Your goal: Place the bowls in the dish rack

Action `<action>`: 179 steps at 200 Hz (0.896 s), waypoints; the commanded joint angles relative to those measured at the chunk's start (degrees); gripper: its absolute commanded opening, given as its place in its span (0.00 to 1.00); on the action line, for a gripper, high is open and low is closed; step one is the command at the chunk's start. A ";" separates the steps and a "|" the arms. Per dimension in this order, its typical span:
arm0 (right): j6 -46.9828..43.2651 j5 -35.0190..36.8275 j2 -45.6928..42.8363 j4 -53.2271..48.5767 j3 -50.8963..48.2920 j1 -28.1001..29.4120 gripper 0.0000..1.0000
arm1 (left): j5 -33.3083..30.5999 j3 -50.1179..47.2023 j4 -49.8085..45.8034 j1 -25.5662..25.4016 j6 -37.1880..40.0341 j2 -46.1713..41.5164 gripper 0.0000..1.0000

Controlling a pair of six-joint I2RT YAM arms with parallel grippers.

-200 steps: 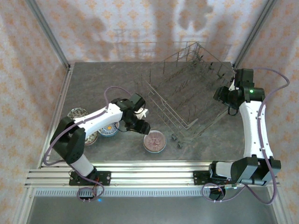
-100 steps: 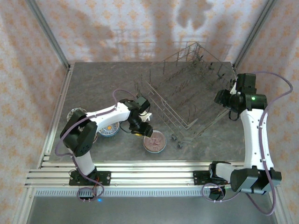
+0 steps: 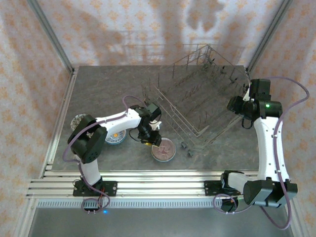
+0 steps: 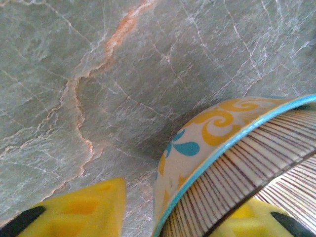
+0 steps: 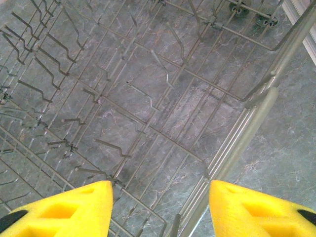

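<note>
A pinkish bowl [image 3: 163, 149] with a striped inside sits on the table in front of the dish rack [image 3: 197, 101]. My left gripper [image 3: 151, 138] is at its far-left rim. In the left wrist view the bowl [image 4: 212, 143] shows a teal rim and yellow-and-blue swirls outside. The left gripper [image 4: 168, 215] straddles that rim, one finger [image 4: 74, 210] outside with a gap to the wall, the other inside; it is open. A blue-white bowl with an orange centre [image 3: 115, 136] and a dark speckled bowl [image 3: 77, 120] lie further left. My right gripper [image 5: 160, 207] hangs open over the rack's wires [image 5: 148, 98].
The rack stands diagonally across the middle and back right of the table, with small wheels [image 3: 186, 146] at its near corner close to the pinkish bowl. The left arm's elbow [image 3: 86, 140] covers part of the bowl group. Patterned walls enclose the table.
My left gripper has come down a little to the pinkish bowl's rim. The right arm shifted slightly and then held still above the rack.
</note>
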 commanded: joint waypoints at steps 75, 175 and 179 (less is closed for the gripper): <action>-0.49 0.23 -1.31 0.62 -1.18 0.19 0.51 | -6.94 -1.85 -0.75 1.55 -1.89 -4.04 0.24; 0.43 -0.18 -0.70 1.52 -1.94 0.24 0.50 | -10.73 -6.82 0.03 12.37 -1.18 -12.23 0.19; 0.45 -0.18 -0.68 1.46 -1.81 0.21 0.50 | -10.74 -6.76 0.03 12.40 -1.21 -12.11 0.19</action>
